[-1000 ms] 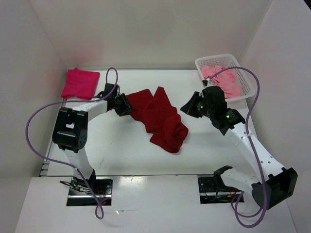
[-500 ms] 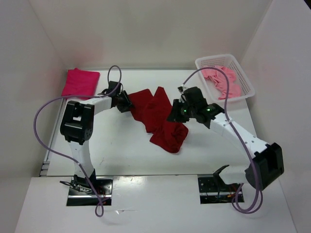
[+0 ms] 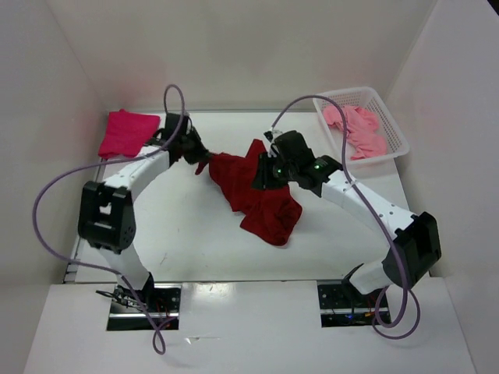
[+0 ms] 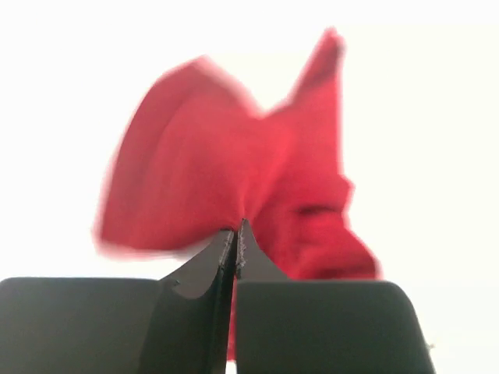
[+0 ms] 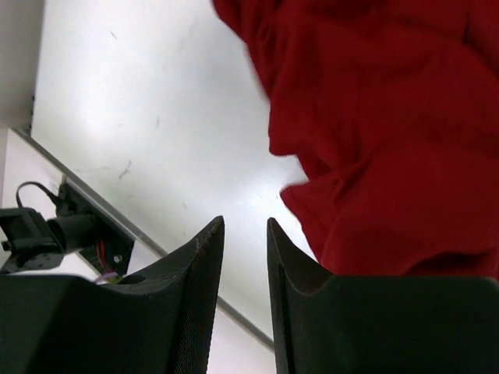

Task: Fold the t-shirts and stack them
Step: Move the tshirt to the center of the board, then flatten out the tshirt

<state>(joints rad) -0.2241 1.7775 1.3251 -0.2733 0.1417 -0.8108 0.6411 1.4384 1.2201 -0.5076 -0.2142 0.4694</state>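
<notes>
Matt soft cloth: dark red t-shirt [image 3: 261, 201]; wht plastic mesh: basket [image 3: 395, 129]; smooth table [image 3: 187, 222].

Overhead shot is bright and even, with only soft shadows on the white tabletop [image 3: 195, 226]. My left wrist cam is totally blown out to white behind the dark red shirt [image 4: 203, 171], which is smeared with fuzzy edges. Right wrist cam has a glare patch mid-frame on the tabletop, and my right pincer [image 5: 245, 234] reads near black.
</notes>
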